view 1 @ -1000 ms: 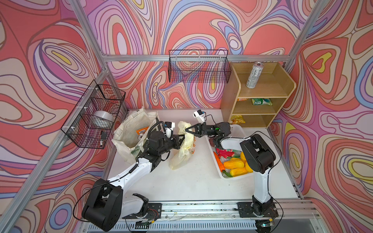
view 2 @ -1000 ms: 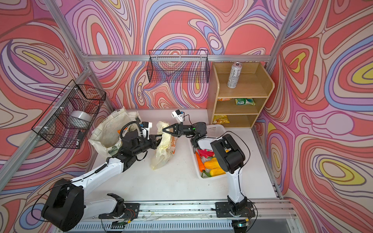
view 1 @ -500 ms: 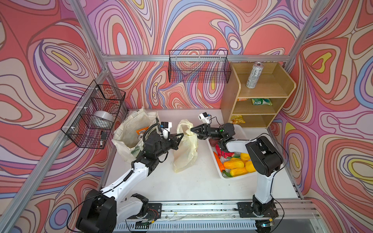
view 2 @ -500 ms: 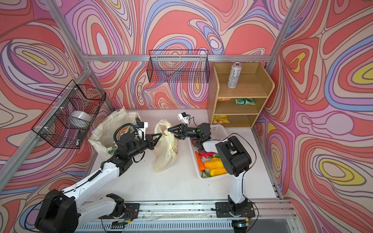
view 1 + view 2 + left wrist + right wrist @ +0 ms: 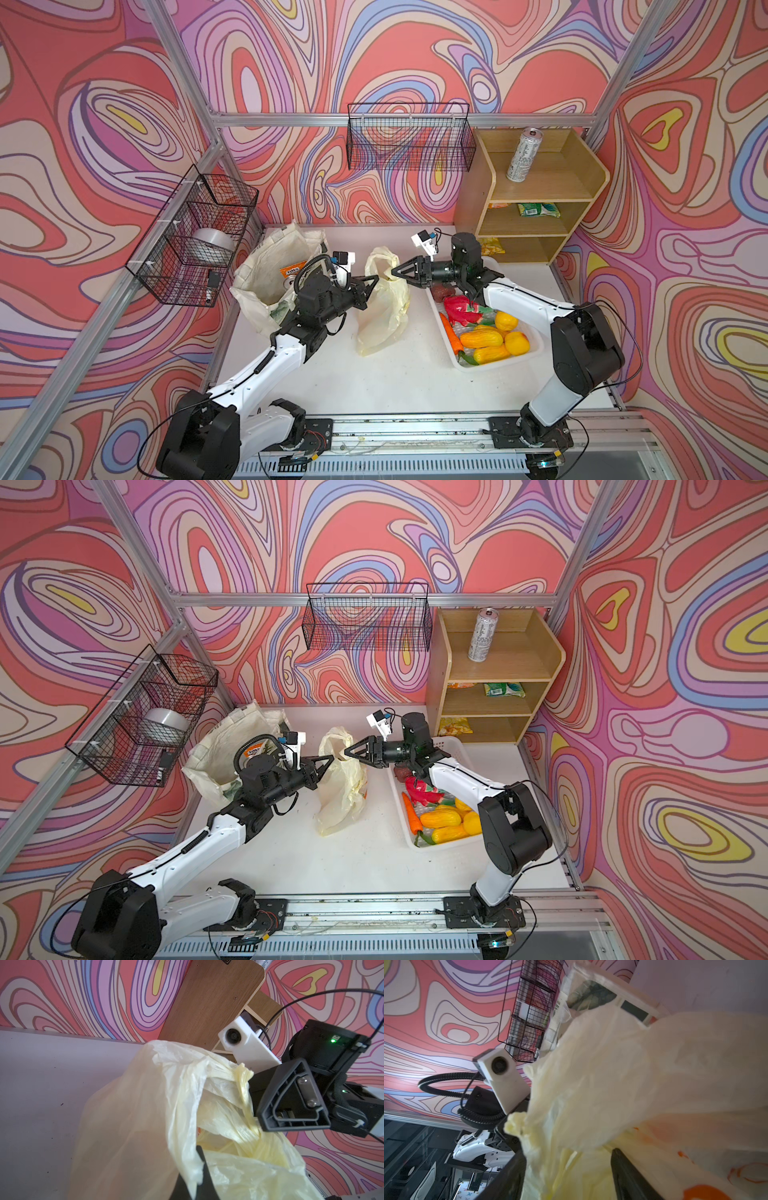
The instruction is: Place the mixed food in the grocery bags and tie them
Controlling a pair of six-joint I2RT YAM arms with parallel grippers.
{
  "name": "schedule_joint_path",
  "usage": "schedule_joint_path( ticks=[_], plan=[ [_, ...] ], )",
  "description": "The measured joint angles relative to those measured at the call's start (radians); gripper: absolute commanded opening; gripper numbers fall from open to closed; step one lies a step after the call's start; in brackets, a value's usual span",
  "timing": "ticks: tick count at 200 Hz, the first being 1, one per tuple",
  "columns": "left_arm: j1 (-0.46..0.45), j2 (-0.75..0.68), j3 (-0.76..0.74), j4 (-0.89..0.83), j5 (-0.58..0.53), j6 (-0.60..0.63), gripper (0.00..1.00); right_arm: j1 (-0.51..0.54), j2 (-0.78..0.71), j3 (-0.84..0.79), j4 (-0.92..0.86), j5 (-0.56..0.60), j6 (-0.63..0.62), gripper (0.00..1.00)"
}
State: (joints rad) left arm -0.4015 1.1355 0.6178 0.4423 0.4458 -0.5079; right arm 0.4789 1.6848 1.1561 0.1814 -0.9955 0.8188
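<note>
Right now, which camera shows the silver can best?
Either top view: the silver can stands upright, whole, on the top level of the wooden shelf. The left wrist view catches at most a sliver; the right wrist view misses it.

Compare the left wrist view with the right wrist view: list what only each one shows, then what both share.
Only the left wrist view shows the wooden shelf and the right arm's wrist camera. Only the right wrist view shows the black wire basket, the leaf-printed canvas tote and the left arm's wrist camera. Both show the pale-yellow plastic bag between the arms, with the left gripper shut on a bunched part of it and the right gripper open, its jaws either side of the film.
</note>
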Motion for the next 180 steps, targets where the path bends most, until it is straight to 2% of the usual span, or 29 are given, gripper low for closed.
schedule_joint_path(
  ticks=[36, 47, 53, 64, 82, 97, 144, 180],
  plan=[
    [0.000, 0.003, 0.003, -0.005, 0.011, 0.007, 0.00, 0.036, 0.000, 0.028, -0.167, 0.024, -0.091, 0.68],
    [-0.003, 0.006, 0.004, -0.006, 0.013, 0.008, 0.00, 0.044, 0.001, 0.035, -0.190, 0.026, -0.102, 0.64],
    [-0.004, 0.008, 0.005, -0.006, 0.015, 0.008, 0.00, 0.047, 0.002, 0.038, -0.196, 0.026, -0.104, 0.58],
    [-0.006, 0.013, 0.007, -0.008, 0.019, 0.010, 0.00, 0.051, 0.007, 0.041, -0.195, 0.023, -0.099, 0.39],
    [-0.012, 0.020, 0.010, -0.010, 0.020, 0.010, 0.00, 0.053, 0.022, 0.042, -0.160, 0.006, -0.076, 0.15],
    [-0.015, 0.024, 0.011, -0.014, 0.022, 0.011, 0.00, 0.053, 0.043, 0.042, -0.104, -0.009, -0.029, 0.00],
    [-0.018, 0.008, 0.011, -0.032, 0.021, 0.011, 0.00, 0.049, 0.074, 0.038, 0.127, -0.049, 0.123, 0.00],
    [-0.025, -0.035, -0.053, -0.008, 0.018, -0.002, 0.00, 0.039, 0.094, 0.038, 0.432, -0.130, 0.272, 0.00]
  ],
)
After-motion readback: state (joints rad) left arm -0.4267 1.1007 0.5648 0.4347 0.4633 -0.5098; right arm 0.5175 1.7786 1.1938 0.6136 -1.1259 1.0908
